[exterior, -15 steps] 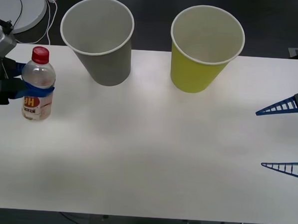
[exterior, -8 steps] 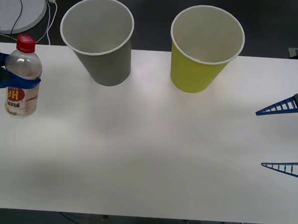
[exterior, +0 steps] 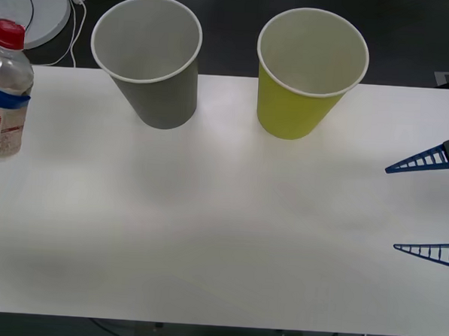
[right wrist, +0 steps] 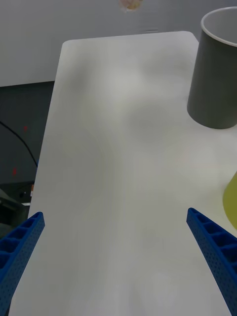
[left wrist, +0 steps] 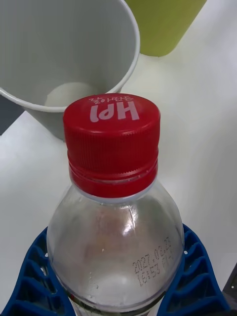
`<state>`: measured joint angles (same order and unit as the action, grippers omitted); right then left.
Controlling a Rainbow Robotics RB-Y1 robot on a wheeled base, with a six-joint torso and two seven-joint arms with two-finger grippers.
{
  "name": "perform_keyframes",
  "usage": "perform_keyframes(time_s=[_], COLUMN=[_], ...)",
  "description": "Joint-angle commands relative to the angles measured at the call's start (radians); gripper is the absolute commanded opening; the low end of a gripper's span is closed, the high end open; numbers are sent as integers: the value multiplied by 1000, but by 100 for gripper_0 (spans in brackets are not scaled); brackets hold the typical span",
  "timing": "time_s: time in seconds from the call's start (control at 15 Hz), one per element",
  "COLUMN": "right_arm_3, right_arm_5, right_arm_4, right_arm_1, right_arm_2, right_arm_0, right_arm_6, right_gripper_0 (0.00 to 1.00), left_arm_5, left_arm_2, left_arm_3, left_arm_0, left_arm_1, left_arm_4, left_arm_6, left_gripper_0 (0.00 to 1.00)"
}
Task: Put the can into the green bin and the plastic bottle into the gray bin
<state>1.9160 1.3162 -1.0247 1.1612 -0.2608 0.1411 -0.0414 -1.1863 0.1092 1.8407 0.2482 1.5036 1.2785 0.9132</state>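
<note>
Gray bin (exterior: 146,58): upright at the far side of the bench (exterior: 221,228), toward the left; the inside is pale and nothing shows in it.
Green bin (exterior: 311,71): upright at the far side of the bench, right of the gray bin and apart from it; the inside is pale and nothing shows in it.
Bottle (exterior: 4,89): upright at the left edge of the front view, left of the gray bin, red cap up; partly cut off by that edge. Its base is lifted clear of the bench.
Bottle contents: the clear upper body shows no liquid; the lower part is covered by the label.
Left gripper (left wrist: 118,276): blue fingers curve round both sides of the bottle's body, clamped on it; in the front view a blue band crosses the bottle and the rest of the gripper is cut off.
Right gripper (exterior: 429,206): at the right edge of the bench, fingers spread wide, holding nothing.
Left wrist view: the gray bin's mouth lies just beyond the cap (left wrist: 112,140), the green bin behind it.
</note>
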Motion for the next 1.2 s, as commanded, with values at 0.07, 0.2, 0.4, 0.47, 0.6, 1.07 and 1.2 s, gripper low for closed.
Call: perform_keyframes(time_s=[0.07,0.2,0.4,0.47,0.6,1.07,1.2], right_arm_3=[0,0,0,0,0,0,0], right_arm_5=[0,0,0,0,0,0,0], right_arm_4=[0,0,0,0,0,0,0], right_arm_1=[0,0,0,0,0,0,0], right_arm_2=[0,0,0,0,0,0,0], right_arm_0=[0,0,0,0,0,0,0], right_arm_6=[0,0,0,0,0,0,0], right_gripper_0=[100,100,100,100,100,100,100], left_arm_5=[-35,-53,-55,-55,-67,-141,-174], left_arm_2=[-17,-89,-217,-264,-362,-706,-783], left_arm_3=[-12,-38,-92,-109,-147,-318,-377], left_arm_0=[52,141,281,336,445,821,919], left_arm_1=[0,0,0,0,-2,-42,-75], left_arm_4=[24,36,45,47,51,53,58], left_arm_6=[27,41,42,42,46,24,13], left_gripper_0=[0,0,0,0,0,0,0])
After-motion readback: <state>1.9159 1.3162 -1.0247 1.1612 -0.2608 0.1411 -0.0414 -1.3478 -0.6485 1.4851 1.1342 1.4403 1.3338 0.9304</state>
